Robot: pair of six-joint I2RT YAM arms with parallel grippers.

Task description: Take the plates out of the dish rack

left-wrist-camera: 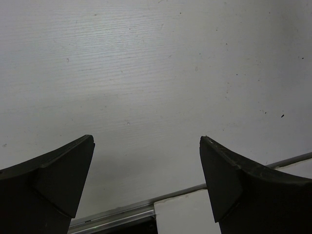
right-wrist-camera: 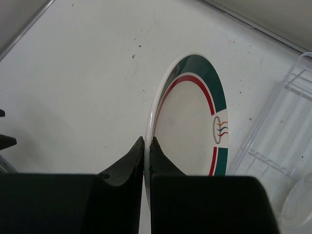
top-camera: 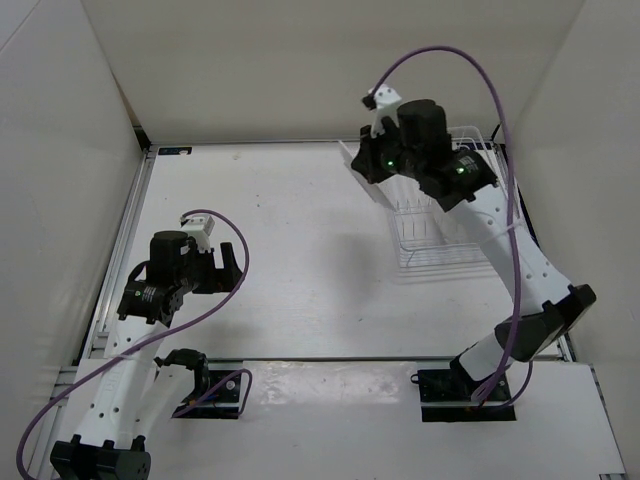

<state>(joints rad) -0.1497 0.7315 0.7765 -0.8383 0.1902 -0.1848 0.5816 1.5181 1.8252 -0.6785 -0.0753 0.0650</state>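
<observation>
1. Top view: your right arm [top-camera: 500,240] holds a plate [top-camera: 350,158] on edge just beside the dish rack [top-camera: 440,245] at the worktop's far right corner, probably to clear the prongs. White walls [top-camera: 300,60] box the table in.
2. Left wrist: your left gripper [left-wrist-camera: 146,165] hangs spread and empty over the bare white worktop [left-wrist-camera: 146,73] near its left edge.
3. Right wrist: your right gripper [right-wrist-camera: 147,146] pinches the rim of the green-and-red-ringed plate.

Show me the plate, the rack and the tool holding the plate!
plate [right-wrist-camera: 192,122], right wrist view, on its white middle.
rack [top-camera: 432,248], top view, on its near wire end.
right tool [right-wrist-camera: 147,142], right wrist view, between its fingertips, pinching the plate's rim.
</observation>
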